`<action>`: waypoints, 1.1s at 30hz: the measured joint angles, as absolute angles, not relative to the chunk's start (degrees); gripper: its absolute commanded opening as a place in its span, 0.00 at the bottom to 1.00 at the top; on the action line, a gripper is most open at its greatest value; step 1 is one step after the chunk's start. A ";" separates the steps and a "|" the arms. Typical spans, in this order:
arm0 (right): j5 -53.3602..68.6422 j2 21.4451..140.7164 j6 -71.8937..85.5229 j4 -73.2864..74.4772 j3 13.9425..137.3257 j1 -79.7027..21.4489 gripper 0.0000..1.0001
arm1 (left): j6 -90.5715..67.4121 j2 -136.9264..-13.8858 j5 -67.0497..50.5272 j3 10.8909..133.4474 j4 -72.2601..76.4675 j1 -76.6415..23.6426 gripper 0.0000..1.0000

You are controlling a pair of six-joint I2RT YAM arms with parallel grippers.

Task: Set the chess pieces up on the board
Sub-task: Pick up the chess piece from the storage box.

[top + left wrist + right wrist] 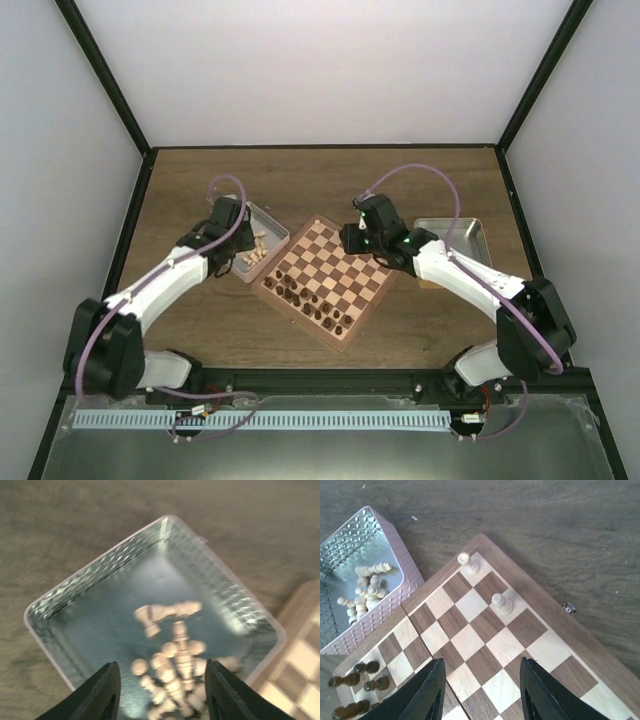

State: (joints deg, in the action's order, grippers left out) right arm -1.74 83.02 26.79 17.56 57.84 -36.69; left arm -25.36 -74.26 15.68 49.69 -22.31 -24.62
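The board [335, 262] lies turned like a diamond at the table's middle. Two beige chess pieces [470, 564] [501, 603] stand on squares along its far edge. My right gripper [481, 667] hovers open above bare squares of the board [485, 645], holding nothing; in the top view it [350, 240] is over the middle of the far-right edge. Several more beige chess pieces [175, 667] lie heaped in a silver tray [100, 625]. My left gripper [161, 674] is low over that heap, jaws apart on either side of it; the view is blurred, and no piece shows as gripped.
Dark brown pieces [305, 300] stand in rows on the board's near-left side. The tray of beige pieces [275, 222] touches the board's left corner. A second silver tray [455, 238] sits right of the board. A small metal clasp [569, 609] sticks out of the board's rim.
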 measured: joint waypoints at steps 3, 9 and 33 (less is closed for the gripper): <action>0.51 81.54 26.79 16.08 54.81 -36.45 0.42 | -27.35 -80.38 15.20 51.35 -24.43 -21.67 0.40; 2.76 80.23 26.81 14.09 51.46 -36.45 0.42 | -27.94 -91.61 15.40 58.04 -27.86 -20.43 0.37; 5.39 76.29 26.59 10.87 47.46 -36.12 0.41 | -26.76 -97.84 14.94 57.21 -29.23 -20.23 0.10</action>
